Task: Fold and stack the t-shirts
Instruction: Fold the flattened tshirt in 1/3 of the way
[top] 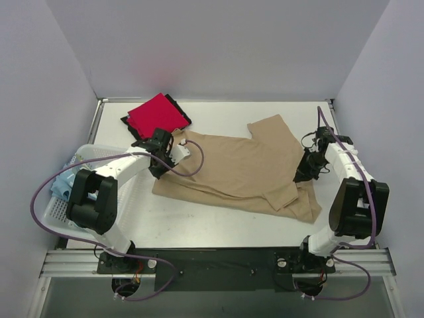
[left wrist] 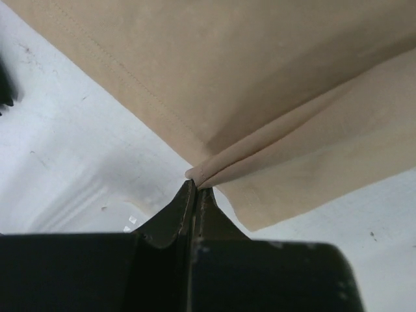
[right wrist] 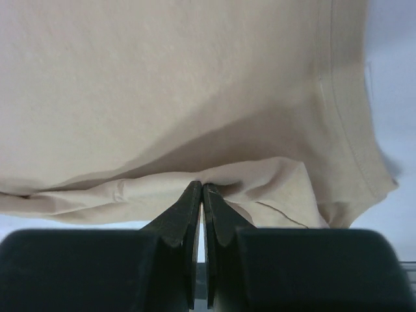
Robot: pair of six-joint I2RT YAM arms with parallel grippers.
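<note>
At my far left, a white mesh basket (top: pixel 58 213) sits at the edge of the table (top: pixel 218 225), with light blue cloth (top: pixel 64 182) bunched inside it. Farther back, a folded red t-shirt (top: pixel 156 114) lies on top of a black t-shirt (top: pixel 126 121), which shows only at its edges.

My left gripper (left wrist: pixel 197 186) is pinched tight on a small ridge of the tan t-shirt (top: pixel 232 165) at its left edge. The jaws are pressed together with cloth caught at the tips.

The tan t-shirt lies spread across the middle of the table, doubled over along its near side.

My right gripper (right wrist: pixel 203 188) is clamped on a fold at the shirt's right side. Its jaws are almost touching, with the cloth gathered right at the tips.
</note>
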